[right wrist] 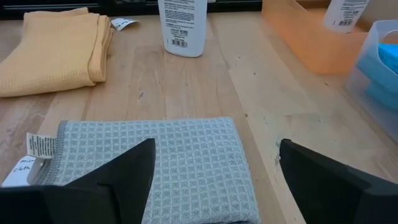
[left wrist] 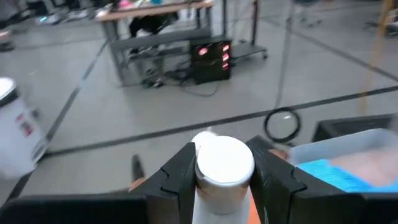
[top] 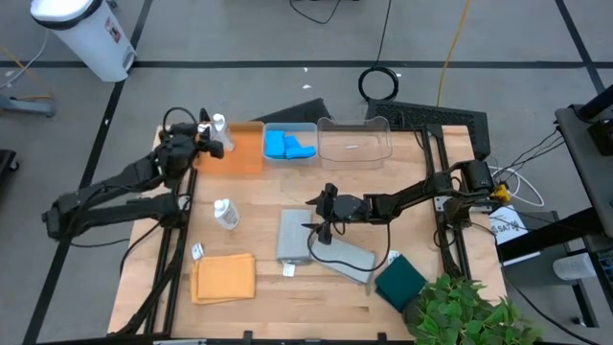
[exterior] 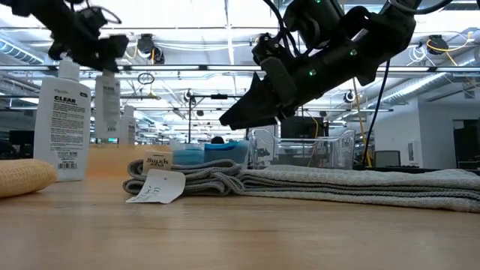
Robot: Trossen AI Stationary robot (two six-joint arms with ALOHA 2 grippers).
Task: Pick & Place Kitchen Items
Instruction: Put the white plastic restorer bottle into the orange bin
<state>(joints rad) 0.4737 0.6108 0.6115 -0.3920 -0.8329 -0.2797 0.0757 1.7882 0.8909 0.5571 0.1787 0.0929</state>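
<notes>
High view: left gripper point(top: 213, 137) holds a white bottle point(top: 219, 126) over the orange tray point(top: 244, 153); right gripper point(top: 323, 213) hovers above the grey cloth point(top: 295, 235). Left wrist view: fingers point(left wrist: 177, 177) clamp under the bottle cap, so placing seems in hand, next lower and release. Right wrist view: fingers point(right wrist: 118, 174) spread wide, empty, straddling the cloth edge; next stay still and open.

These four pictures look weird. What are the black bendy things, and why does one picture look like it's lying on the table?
The black things are two robot arms. Each has a pincher called an end effector. One camera looks down from above, one sits at table height, and one rides on each wrist. The left end effector pinches a white bottle by its cap, above the orange tray. The right end effector is open above a grey cloth, holding nothing. On the wooden table there is also another bottle, an orange cloth, a green cloth, and blue sponges in a clear bin.
</notes>
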